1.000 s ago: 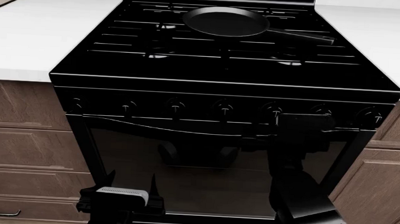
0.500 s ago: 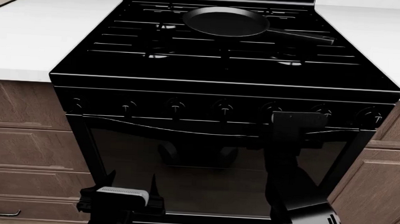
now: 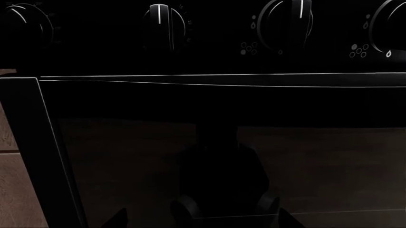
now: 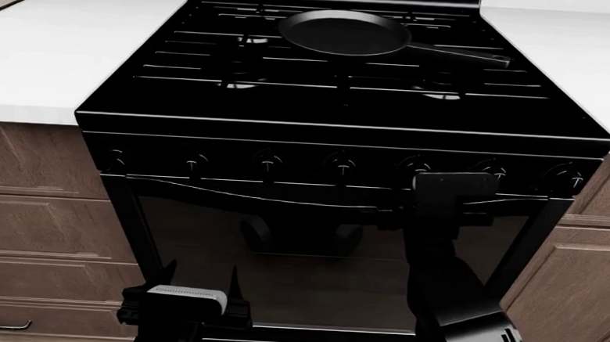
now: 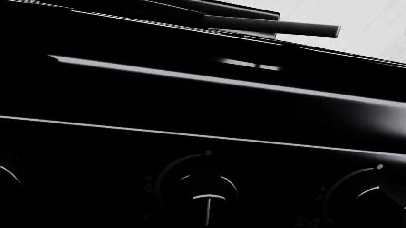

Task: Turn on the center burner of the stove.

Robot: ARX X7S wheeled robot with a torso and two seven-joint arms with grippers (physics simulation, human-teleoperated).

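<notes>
The glossy black stove (image 4: 345, 102) fills the middle of the head view, with its row of small knobs (image 4: 341, 166) above the dark glass oven door (image 4: 280, 248). My right gripper (image 4: 445, 178) is raised in front of the knob row, over the fifth knob from the left; its jaws are hidden behind the wrist. The right wrist view shows several knobs (image 5: 206, 190) close along the bottom, with no fingers in sight. My left gripper (image 4: 199, 279) hangs low before the oven door, open and empty. In the left wrist view its dark fingertips (image 3: 120, 219) stand apart below the knobs (image 3: 163, 26).
A black frying pan (image 4: 343, 32) sits on the rear grates with its handle (image 5: 273, 26) pointing right. White countertop (image 4: 60, 56) flanks the stove. Brown drawers (image 4: 30, 227) stand on the left and a brown cabinet door (image 4: 576, 287) on the right.
My right gripper has shifted slightly left along the knob row. The left arm has not moved.
</notes>
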